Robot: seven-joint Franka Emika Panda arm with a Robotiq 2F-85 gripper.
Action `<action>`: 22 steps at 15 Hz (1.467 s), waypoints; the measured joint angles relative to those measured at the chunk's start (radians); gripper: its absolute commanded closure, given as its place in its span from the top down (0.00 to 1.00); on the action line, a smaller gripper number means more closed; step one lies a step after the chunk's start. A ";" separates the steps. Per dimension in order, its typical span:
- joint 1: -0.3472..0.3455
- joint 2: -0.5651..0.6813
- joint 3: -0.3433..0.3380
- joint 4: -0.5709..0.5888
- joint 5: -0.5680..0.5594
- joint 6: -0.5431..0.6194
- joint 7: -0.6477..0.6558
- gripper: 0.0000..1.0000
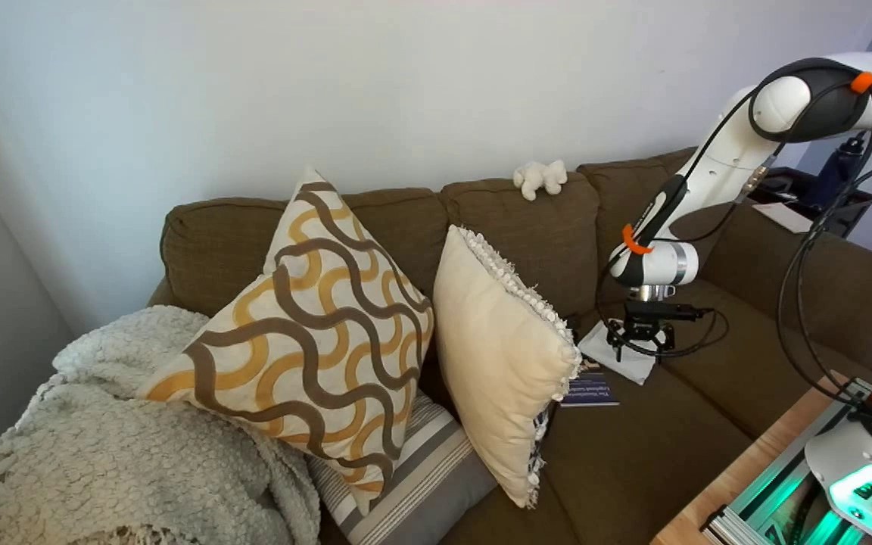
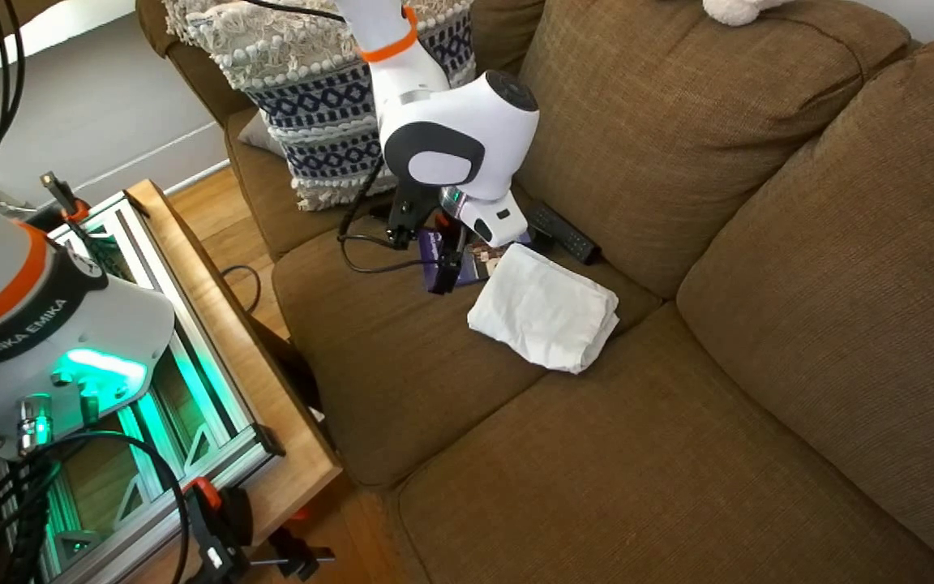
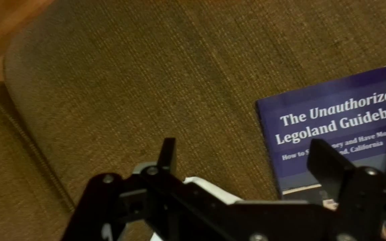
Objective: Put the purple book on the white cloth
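Note:
The purple book (image 1: 590, 392) lies flat on the brown sofa seat, partly hidden by the cream pillow in an exterior view. It also shows beside the cloth in an exterior view (image 2: 483, 258), partly behind the gripper, and at the right of the wrist view (image 3: 330, 122). The white cloth (image 2: 544, 308) lies folded on the seat next to the book; it also shows in an exterior view (image 1: 636, 369). In the wrist view, only slivers of the cloth (image 3: 213, 189) show behind the gripper. My gripper (image 3: 243, 142) is open and empty, one finger over the book's cover.
A black remote (image 2: 564, 233) lies by the sofa back, near the book. A cream fringed pillow (image 1: 496, 356) and a patterned pillow (image 1: 315, 325) stand on the seat. A white plush (image 1: 540, 179) sits on the backrest. The robot's wooden table (image 2: 305, 454) stands before the sofa.

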 measured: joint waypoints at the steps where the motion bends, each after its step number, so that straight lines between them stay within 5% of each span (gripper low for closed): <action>1: -0.032 0.020 0.035 0.006 0.023 0.013 -0.042 1.00; 11: -0.333 0.304 0.245 0.200 0.105 0.127 -0.391 1.00; 18: -0.390 0.377 0.327 0.271 0.104 0.127 -0.494 1.00; 20: -0.386 0.400 0.326 0.287 0.103 0.128 -0.497 0.74; 22: -0.387 0.422 0.326 0.304 0.103 0.128 -0.500 0.59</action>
